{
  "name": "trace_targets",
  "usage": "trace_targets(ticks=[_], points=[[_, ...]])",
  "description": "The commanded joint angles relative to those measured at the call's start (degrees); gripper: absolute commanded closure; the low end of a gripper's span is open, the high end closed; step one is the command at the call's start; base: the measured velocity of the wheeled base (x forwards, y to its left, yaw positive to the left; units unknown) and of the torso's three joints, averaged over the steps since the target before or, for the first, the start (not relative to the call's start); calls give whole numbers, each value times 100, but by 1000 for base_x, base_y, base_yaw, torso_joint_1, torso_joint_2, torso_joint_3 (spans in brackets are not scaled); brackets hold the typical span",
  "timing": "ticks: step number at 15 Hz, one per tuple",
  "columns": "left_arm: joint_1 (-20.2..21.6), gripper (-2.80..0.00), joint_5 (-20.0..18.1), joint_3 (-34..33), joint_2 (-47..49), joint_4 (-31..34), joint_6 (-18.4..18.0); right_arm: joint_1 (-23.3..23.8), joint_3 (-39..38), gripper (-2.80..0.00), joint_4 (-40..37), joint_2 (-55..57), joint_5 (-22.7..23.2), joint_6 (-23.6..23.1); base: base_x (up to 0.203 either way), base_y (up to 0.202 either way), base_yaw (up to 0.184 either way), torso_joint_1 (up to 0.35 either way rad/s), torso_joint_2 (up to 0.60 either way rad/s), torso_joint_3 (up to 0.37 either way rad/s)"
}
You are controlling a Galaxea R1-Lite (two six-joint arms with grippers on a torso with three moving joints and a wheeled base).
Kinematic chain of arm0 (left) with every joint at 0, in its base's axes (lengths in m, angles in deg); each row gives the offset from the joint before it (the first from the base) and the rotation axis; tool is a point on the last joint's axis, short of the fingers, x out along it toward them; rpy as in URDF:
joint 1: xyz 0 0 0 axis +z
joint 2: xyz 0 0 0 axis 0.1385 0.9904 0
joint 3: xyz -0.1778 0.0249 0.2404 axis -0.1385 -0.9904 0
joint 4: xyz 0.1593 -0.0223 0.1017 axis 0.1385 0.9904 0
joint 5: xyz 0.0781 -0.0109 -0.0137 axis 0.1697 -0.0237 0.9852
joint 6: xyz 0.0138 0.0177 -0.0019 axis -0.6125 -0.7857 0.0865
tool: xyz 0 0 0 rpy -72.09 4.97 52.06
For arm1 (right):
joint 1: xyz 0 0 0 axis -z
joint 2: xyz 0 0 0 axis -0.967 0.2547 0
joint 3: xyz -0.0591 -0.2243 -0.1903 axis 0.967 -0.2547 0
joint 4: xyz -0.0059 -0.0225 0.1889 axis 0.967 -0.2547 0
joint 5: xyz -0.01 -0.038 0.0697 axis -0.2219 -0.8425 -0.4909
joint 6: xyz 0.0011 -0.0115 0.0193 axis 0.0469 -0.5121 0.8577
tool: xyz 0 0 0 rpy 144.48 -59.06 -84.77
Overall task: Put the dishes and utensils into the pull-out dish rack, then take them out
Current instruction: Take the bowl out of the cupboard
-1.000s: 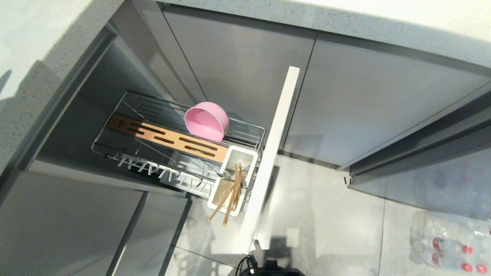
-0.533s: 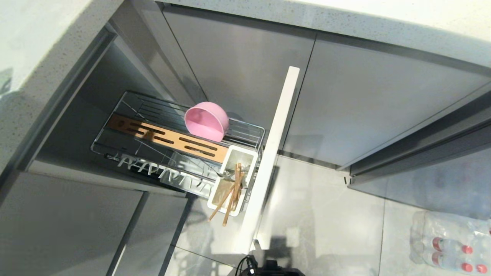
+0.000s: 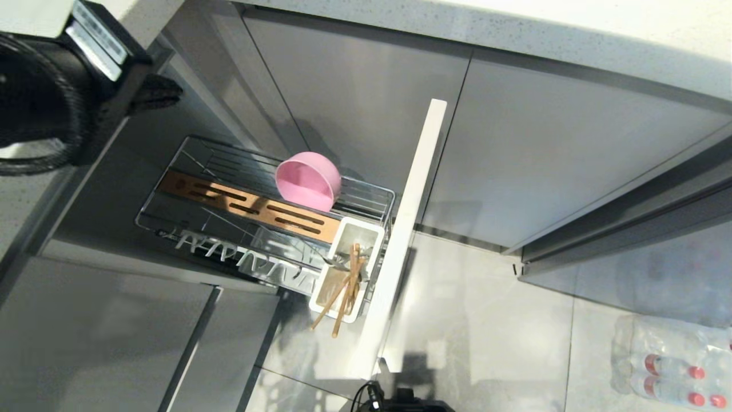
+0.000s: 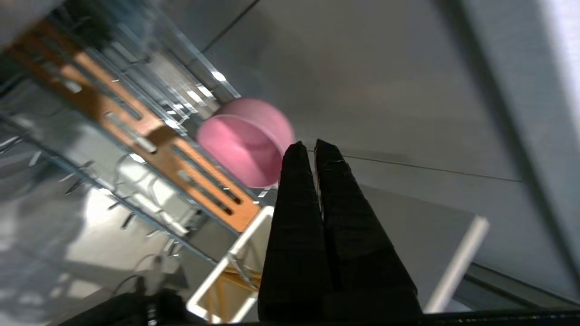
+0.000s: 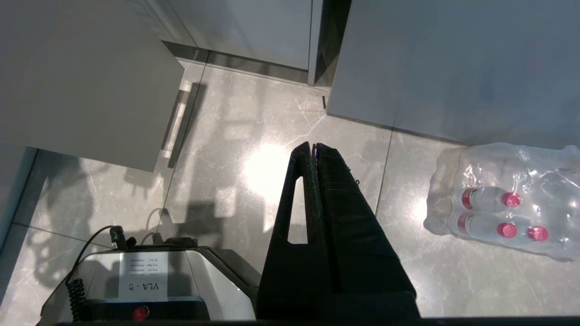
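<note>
Rack status: pull-out dish rack (image 3: 171, 214) extended

My left gripper (image 3: 163, 92) is clenched empty above the rack's rear corner. Pink bowl (image 3: 307, 181) lies tilted on the wires. Chopsticks (image 3: 340, 297) and spoon (image 3: 337, 260) stand in the utensil cup (image 3: 369, 232). My right gripper (image 5: 315, 147), clenched, hangs over floor.

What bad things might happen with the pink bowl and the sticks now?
The pink bowl leans on its side on the rack's wires, so a nudge from the shut left hand could roll it. The chopsticks poke out over the utensil cup's rim and might get flicked onto the floor.
</note>
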Motion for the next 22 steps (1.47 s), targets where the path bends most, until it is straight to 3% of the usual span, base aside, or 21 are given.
trace_targets(ticks=[1, 8, 16, 17, 22], points=[[-177, 0, 204, -36, 417, 11, 51, -1, 0, 0, 2, 1, -2, 1, 0, 0, 0, 0, 0, 0], [-534, 0, 208, -248, 1256, 9, 517, -1, 0, 0, 1, 0, -1, 1, 0, 0, 0, 0, 0, 0], [-56, 0, 206, -154, 2090, -236, 479, -1, 0, 0, 7, 9, 2, 1, 0, 0, 0, 0, 0, 0], [-48, -280, 198, -110, 2104, -263, 472, -1, 0, 0, 1, 5, -6, 1, 0, 0, 0, 0, 0, 0], [177, -280, -70, 245, 2468, -425, 467, -1, 0, 0, 7, 3, -6, 6, 0, 0, 0, 0, 0, 0]])
